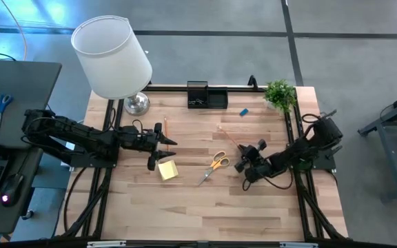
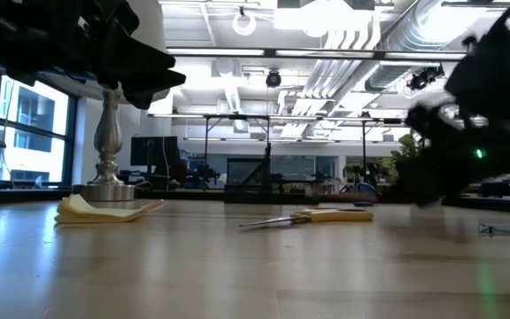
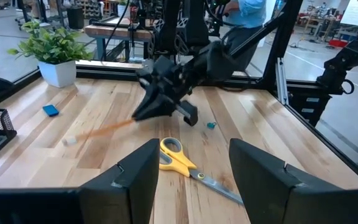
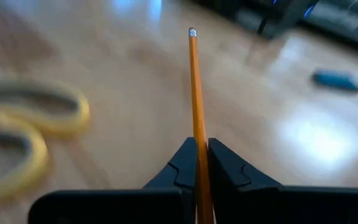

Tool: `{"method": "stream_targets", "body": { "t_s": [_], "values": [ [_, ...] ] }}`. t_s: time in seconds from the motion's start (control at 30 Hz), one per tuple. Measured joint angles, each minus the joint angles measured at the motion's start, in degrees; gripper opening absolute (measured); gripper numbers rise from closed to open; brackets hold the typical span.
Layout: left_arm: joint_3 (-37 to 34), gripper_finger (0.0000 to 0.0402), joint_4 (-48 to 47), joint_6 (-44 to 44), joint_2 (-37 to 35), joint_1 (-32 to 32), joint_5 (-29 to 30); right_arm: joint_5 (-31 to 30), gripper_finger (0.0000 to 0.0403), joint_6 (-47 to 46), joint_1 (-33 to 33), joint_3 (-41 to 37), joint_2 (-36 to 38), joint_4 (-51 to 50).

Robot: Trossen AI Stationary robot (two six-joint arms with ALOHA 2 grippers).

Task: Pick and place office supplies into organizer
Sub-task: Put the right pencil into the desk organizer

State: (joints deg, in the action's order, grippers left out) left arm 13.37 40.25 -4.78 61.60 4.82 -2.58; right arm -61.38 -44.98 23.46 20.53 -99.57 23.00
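Observation:
My right gripper [image 4: 201, 146] is shut on a thin orange pencil [image 4: 196, 93] right of the table's middle; the high view shows the pencil [image 1: 230, 138] running from the gripper [image 1: 242, 151] toward the far left. Orange-handled scissors [image 1: 216, 164] lie flat just left of it, and a yellow sticky-note pad [image 1: 167, 169] lies farther left. A blue eraser [image 1: 243, 111] lies near the far edge. The black organizer [image 1: 207, 96] stands at the far edge's middle. My left gripper [image 1: 164, 138] hovers open at the left, its fingers [image 3: 135, 177] framing the distant scissors [image 3: 176, 158]. My right gripper pinches the pencil's near end [image 4: 199, 155] between its two fingers [image 4: 182, 165]. The fingers slant down from the table's right, roughly along the pencil. The pencil sticks out ahead of them, its metal-capped end [image 4: 192, 32] farthest away; I cannot tell whether that end touches the table.
A white-shaded lamp [image 1: 112, 58] stands at the far left and a small green plant [image 1: 279, 93] at the far right corner. A tiny binder clip [image 2: 494, 230] lies at the right in the low view. Bare wood stretches along the near side of the table [image 1: 205, 213].

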Motion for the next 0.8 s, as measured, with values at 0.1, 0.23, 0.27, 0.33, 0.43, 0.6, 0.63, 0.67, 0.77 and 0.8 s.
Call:
{"method": "stream_targets", "body": {
  "t_s": [0.1, 0.23, 0.27, 0.33, 0.43, 0.6, 0.63, 0.67, 0.77, 0.8],
  "values": [
    [0.0, 0.0184, -0.1, 0.0, 0.0, 0.0, 0.1, -6.4, 0.0005, 1.1, 1.6, 0.1, 2.8, 1.7],
    [0.0, 0.0184, 0.2, 0.0, 0.0, 0.0, 0.2, -10.8, 0.0005, 10.3, 3.5, 0.2, 7.4, 9.4],
    [0.0, 0.0184, 0.3, 0.0, 0.0, 0.0, 0.2, -10.8, 0.0005, 14.4, 3.7, 0.2, 8.5, 12.5],
    [0.0, 0.0184, 0.3, -0.2, 0.0, 0.0, 0.5, -9.6, 0.0005, 24.2, 4.0, 0.2, 10.8, 21.0],
    [0.0, 0.0184, 1.5, -0.4, 0.0, 0.0, -0.8, -2.5, 0.0005, 38.4, 3.9, 0.2, 13.1, 34.4],
    [0.0, 0.0184, 9.9, -0.2, 0.0, 0.0, -8.0, 11.6, 0.0005, 48.7, 2.6, 0.3, 13.2, 48.3],
    [0.0, 0.0184, 11.2, 0.1, 0.0, 0.0, -8.4, 13.9, 0.0005, 49.0, 2.2, 0.5, 12.9, 48.7],
    [0.0, 0.0184, 12.1, 0.6, 0.0, 0.0, -8.3, 15.7, 0.0005, 49.2, 1.7, 0.9, 12.6, 48.7],
    [0.0, 0.0184, 14.1, 3.9, 0.1, 0.0, -6.0, 22.4, 0.0005, 50.8, -0.2, 2.8, 11.3, 48.8],
    [0.0, 0.0184, 14.9, 4.7, 0.1, 0.0, -4.4, 24.8, 0.0005, 51.6, -0.9, 3.7, 10.9, 48.9]
  ]
}}
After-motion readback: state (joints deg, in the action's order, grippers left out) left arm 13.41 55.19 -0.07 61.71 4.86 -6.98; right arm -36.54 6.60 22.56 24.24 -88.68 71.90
